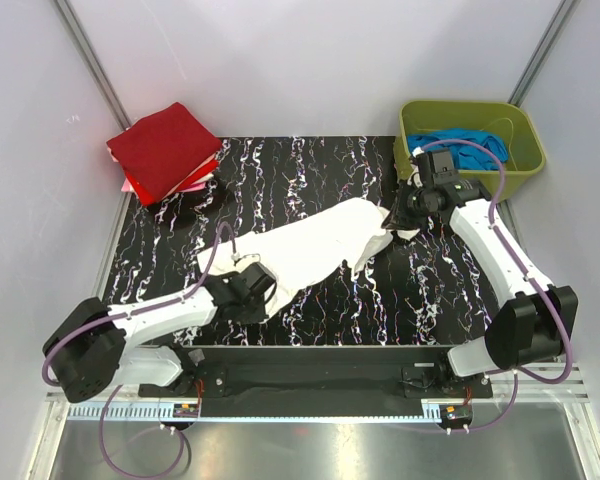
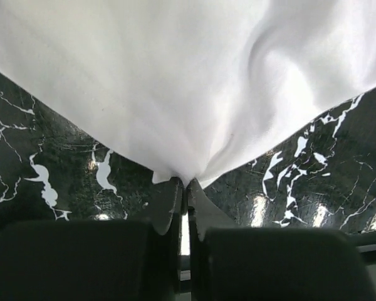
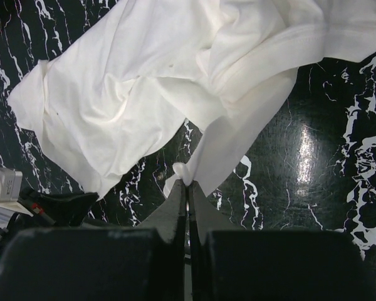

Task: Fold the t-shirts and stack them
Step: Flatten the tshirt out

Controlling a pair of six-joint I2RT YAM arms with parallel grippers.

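A crumpled white t-shirt (image 1: 310, 245) lies stretched slantwise across the middle of the black marbled table (image 1: 310, 170). My left gripper (image 1: 242, 265) is shut on its near-left edge. In the left wrist view the cloth (image 2: 175, 81) fans out from the pinched tip at that gripper (image 2: 185, 183). My right gripper (image 1: 395, 222) is shut on the far-right end. In the right wrist view a narrow strip of the shirt (image 3: 125, 94) runs down into the closed gripper (image 3: 188, 183). A folded red t-shirt (image 1: 165, 150) rests on a pink one (image 1: 130, 186) at the table's back left corner.
A green bin (image 1: 525, 140) stands at the back right, just behind the right wrist, with blue cloth (image 1: 460, 145) inside. White walls close in the table on the left, right and back.
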